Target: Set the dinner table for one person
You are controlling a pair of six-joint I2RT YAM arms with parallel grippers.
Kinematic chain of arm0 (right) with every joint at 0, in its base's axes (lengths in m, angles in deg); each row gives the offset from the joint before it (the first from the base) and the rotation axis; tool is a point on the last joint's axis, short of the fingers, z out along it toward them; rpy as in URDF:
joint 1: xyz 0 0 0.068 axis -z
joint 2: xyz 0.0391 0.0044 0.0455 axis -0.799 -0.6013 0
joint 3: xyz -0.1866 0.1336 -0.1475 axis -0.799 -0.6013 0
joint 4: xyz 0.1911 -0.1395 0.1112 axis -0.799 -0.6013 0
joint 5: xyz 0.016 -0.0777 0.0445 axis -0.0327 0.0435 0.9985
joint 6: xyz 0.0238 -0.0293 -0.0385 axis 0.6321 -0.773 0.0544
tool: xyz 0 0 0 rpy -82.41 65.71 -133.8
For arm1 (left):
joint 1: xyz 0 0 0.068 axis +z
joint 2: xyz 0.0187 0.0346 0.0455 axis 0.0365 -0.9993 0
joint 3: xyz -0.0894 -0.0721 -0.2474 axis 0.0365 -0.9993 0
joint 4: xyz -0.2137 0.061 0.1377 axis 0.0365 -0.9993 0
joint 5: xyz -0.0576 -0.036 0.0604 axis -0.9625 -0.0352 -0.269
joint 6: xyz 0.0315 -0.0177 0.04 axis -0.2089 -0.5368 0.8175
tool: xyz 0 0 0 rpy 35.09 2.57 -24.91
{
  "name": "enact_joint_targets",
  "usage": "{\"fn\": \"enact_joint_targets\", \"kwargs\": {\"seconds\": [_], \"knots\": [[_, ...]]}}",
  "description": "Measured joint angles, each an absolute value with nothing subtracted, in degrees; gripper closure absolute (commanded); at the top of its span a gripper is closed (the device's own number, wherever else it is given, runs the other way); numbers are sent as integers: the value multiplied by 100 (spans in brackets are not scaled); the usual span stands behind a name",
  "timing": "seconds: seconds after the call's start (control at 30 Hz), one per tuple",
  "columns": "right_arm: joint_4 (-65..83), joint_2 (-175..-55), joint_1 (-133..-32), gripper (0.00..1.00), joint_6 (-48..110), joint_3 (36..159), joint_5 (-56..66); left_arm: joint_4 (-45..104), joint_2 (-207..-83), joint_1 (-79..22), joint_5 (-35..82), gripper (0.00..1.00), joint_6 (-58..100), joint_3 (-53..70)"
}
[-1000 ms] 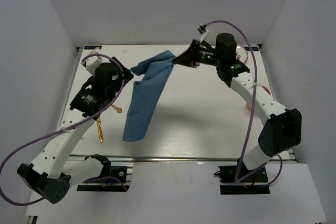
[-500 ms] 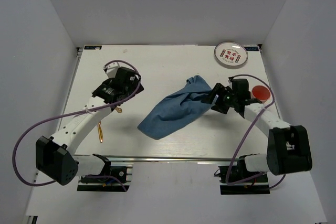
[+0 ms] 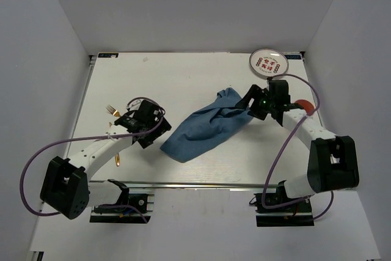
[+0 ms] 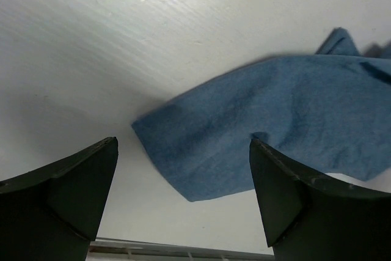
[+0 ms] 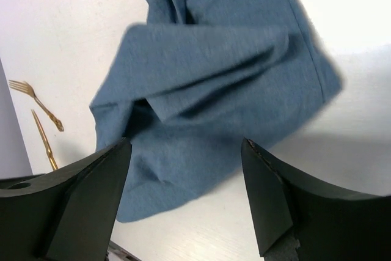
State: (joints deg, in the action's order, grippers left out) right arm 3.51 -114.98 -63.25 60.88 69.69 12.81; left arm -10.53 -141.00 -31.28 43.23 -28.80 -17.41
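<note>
**Blue cloth bunched mid-bench, both grippers spread wide beside it**

The large white rectangular ribbed bench with its metal rail edge [image 3: 183, 77] fills the space in front of both arms. A crumpled blue cloth [image 3: 204, 125] lies at its middle. The left gripper [image 4: 183, 146] stands wide open and holds nothing, just over the cloth's near-left corner. The right gripper [image 5: 184, 145] is also wide apart and empty, at the cloth's far-right end. A gold fork [image 3: 112, 111] and a second gold utensil [image 3: 116, 158] lie by the left arm. A round white plate with red markings [image 3: 269, 63] sits at the far right corner, and a red round object [image 3: 305, 106] is partly hidden behind the right arm.
</note>
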Motion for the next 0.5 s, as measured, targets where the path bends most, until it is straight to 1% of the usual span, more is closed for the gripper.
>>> {"fn": "enact_joint_targets", "kwargs": {"seconds": [0.1,0.27,0.5], "knots": [[332,-11784,-6328,23,6058,7347,1289,-847,-14063,-3074,4262,2,-2930,-1730],[415,-11622,-6328,23,5938,7439,1466,-620,-14596,-3054,4216,3,-2808,-1544],[367,-11157,-6328,22,5542,7428,1952,-456,-15580,-3054,4183,19,-2316,-1422]]}}
